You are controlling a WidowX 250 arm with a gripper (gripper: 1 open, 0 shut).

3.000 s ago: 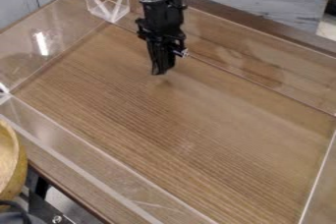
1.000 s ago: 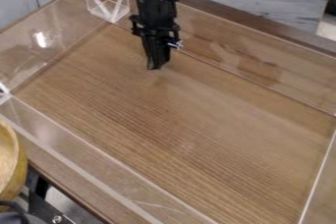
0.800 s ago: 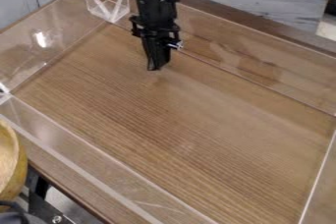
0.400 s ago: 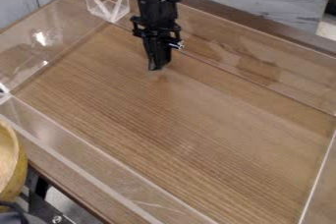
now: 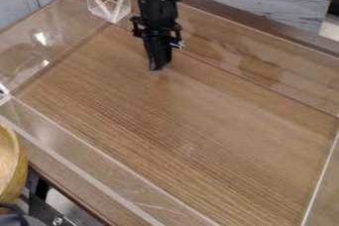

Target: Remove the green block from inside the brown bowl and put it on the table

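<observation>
My black gripper points steeply down at the back middle of the table, its tips just over the wood. The fingers are pressed together, shut, and nothing shows between them. The green block is not in view anywhere. No brown bowl stands on the tabletop. A pale tan curved rim is cut off at the lower left edge, outside the clear wall, and I cannot tell whether it is the bowl.
Low clear acrylic walls border the tabletop on all sides. A clear folded acrylic piece stands at the back left behind the arm. Dark gear sits below the front left corner.
Since three seconds ago the gripper has shifted slightly left and back. Over the last second it has stayed still and shut.
</observation>
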